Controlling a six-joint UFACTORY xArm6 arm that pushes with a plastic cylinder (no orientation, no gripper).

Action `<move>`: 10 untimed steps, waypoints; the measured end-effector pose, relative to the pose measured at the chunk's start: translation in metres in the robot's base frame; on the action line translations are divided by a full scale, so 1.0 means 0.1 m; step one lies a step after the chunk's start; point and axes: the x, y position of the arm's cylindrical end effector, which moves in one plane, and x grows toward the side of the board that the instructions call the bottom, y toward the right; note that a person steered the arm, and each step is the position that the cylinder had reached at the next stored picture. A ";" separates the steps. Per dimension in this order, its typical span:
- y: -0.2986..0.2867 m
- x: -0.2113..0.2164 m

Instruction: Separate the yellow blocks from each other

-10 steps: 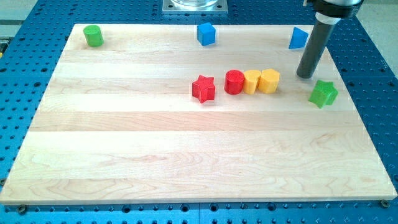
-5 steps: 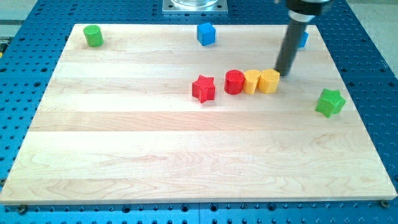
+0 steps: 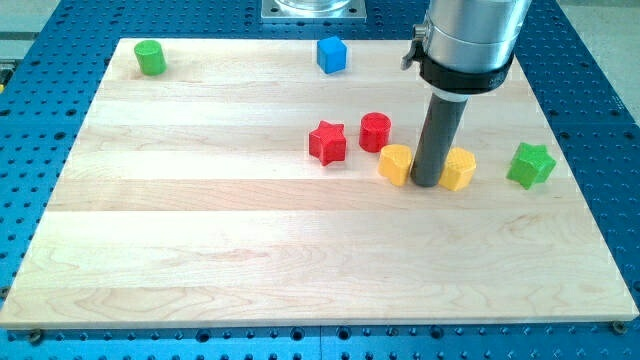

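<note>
Two yellow blocks lie right of the board's middle. One yellow block (image 3: 396, 164) is left of my rod and the other yellow block (image 3: 459, 169) is right of it. My tip (image 3: 427, 183) stands on the board between them, touching or nearly touching both. A red cylinder (image 3: 375, 131) sits just above and left of the left yellow block. A red star (image 3: 327, 143) lies further left.
A green star (image 3: 530, 165) lies near the board's right edge. A blue cube (image 3: 331, 54) sits at the top centre and a green cylinder (image 3: 150, 57) at the top left corner. The wooden board (image 3: 200, 230) rests on a blue perforated table.
My tip has moved left and toward the camera, from beside and behind the right yellow block to between the two. The yellow blocks, earlier touching in a row with the red cylinder, are now pushed toward the camera and apart.
</note>
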 end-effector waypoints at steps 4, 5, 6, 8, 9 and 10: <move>0.00 0.49; 0.00 0.49; -0.06 0.46; 0.07 0.19; 0.19 -0.16; 0.28 -0.68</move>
